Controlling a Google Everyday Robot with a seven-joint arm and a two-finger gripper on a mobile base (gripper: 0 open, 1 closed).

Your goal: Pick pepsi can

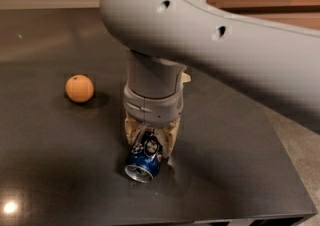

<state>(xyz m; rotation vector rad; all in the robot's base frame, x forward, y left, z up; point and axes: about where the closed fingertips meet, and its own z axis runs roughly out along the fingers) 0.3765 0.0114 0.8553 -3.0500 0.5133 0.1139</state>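
1. Dark, glossy tabletop (240, 170) fills most of the camera view, with a pale wall behind it and a strip of lighter floor (305, 155) past the right edge.
2. An orange ball (79, 88) sits alone on the left of the table, well apart from everything else.
3. The pepsi can (144, 160) lies on its side near the front edge. Its silver end faces the camera and slightly left, so its long axis runs from there back and a little right, under the wrist.
4. The big grey arm (225, 45) sweeps in from the right and turns straight down. The gripper (150, 142) is right over the can's far half, low to the table.
5. Its tan fingers (172, 137) sit one on each side of the can's body, across the long axis, drawn in against the blue sides. I judge them clenched on the can, though the contact itself is partly hidden by the wrist.
6. The can rests on the table, not yet lifted.
7. The grasp looks set, so what remains is a straight upward lift. Because the grip sits toward the far end, the near end may droop as it rises.
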